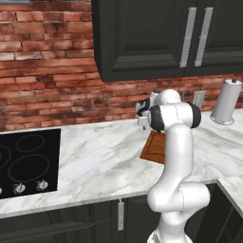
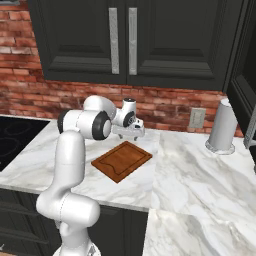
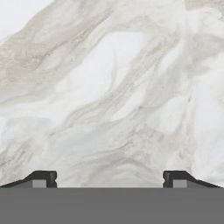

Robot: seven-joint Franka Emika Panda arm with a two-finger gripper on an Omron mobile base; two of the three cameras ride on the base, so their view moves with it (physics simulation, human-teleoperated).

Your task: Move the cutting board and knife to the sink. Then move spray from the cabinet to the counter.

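The reddish-brown cutting board [image 2: 121,160] lies flat on the white marble counter [image 2: 200,170]. In the left base view the cutting board [image 1: 153,148] is partly hidden behind my arm. My gripper [image 2: 128,134] points down over the counter just past the board's far edge, at the brick wall side. The left base view has the gripper [image 1: 143,124] above the board's far corner. In the hand view the gripper [image 3: 109,177] stands open, its tips wide apart over bare counter [image 3: 109,87] with nothing between them. Knife, sink, spray and its cabinet are out of view.
A panelled double-door cabinet [image 2: 122,40] with long silver handles hangs above the counter. A paper towel roll on a holder stands at the back right near a wall outlet [image 2: 197,118]. The black cooktop [image 1: 26,161] lies to the left. The counter turns a corner at the right.
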